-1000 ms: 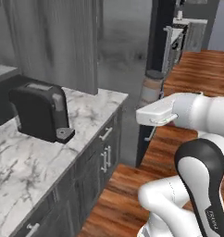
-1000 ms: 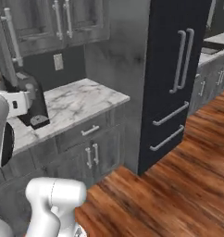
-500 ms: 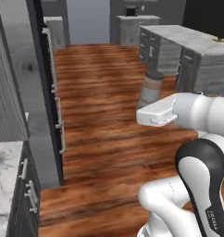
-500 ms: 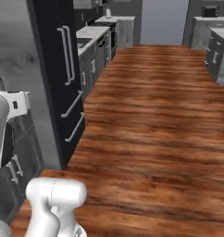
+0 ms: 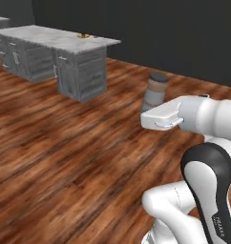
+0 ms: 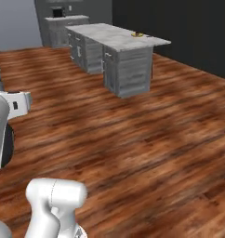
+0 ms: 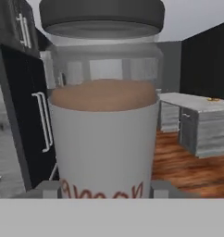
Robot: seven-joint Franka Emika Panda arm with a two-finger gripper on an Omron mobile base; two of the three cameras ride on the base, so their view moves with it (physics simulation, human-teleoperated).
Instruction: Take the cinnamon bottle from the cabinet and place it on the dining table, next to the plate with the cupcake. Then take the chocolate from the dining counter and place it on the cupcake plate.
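Red lettering low on the cinnamon bottle (image 7: pixel 103 139), between the gripper's tips, cut off, unreadable. Only other text: FRANKA on the arm.

Rendered home kitchen, marble-topped island (image 5: pixel 65 40) with grey cabinet fronts, wooden plank floor (image 5: pixel 65 157), tall dark fridge (image 7: pixel 33 115)

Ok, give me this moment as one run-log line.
phase: carrying | fingers: shut on cinnamon bottle | bottle: upright, above wood floor | dining table: ahead | plate: on table's near end
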